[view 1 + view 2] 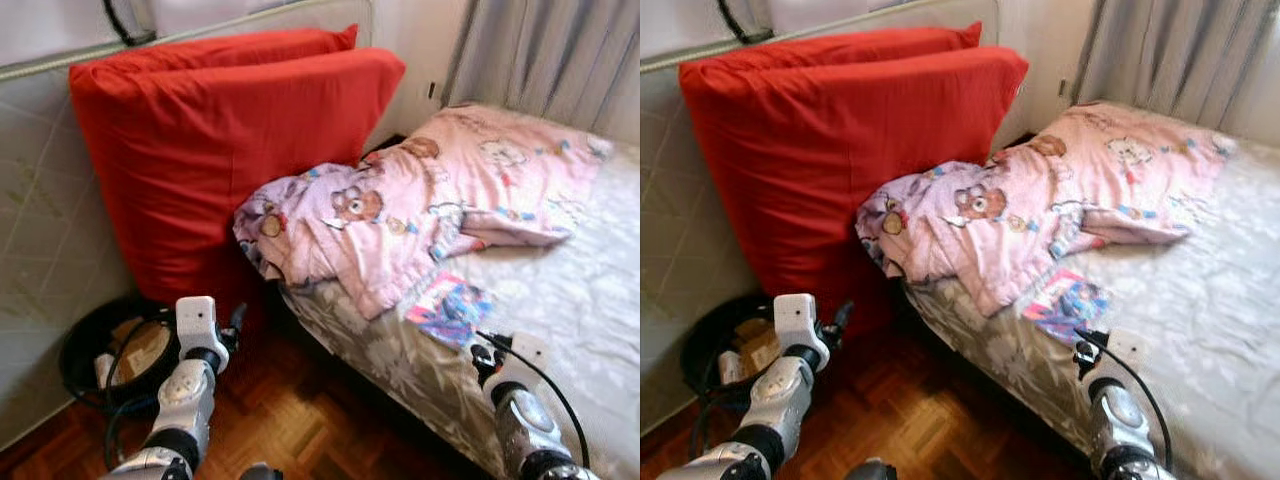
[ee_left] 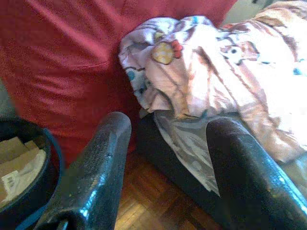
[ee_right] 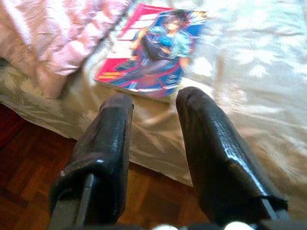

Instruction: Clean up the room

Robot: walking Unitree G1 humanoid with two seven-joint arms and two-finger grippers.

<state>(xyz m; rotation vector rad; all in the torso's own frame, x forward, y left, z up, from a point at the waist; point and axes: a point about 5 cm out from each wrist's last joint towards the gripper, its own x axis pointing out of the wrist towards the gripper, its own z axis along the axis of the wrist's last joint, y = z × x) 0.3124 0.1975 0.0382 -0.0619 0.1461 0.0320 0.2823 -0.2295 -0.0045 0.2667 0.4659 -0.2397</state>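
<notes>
At far left we see a black bin [image 1: 85,345] with cardboard on the parquet floor [image 1: 290,420], beside red cushions [image 1: 220,140]. Our left gripper [image 2: 165,158] hovers over the floor, fingers apart and empty. A pink blanket [image 1: 420,200] lies crumpled on the bed [image 1: 590,300]. Our right gripper [image 3: 153,120], fingers apart, points at the comic book [image 3: 153,50] at the bed's edge.

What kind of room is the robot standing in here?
Most likely a bedroom. A bed with a pale patterned cover carries a crumpled pink teddy-bear blanket, big red pillows lean against an upright mattress, and curtains hang behind the bed.
</notes>
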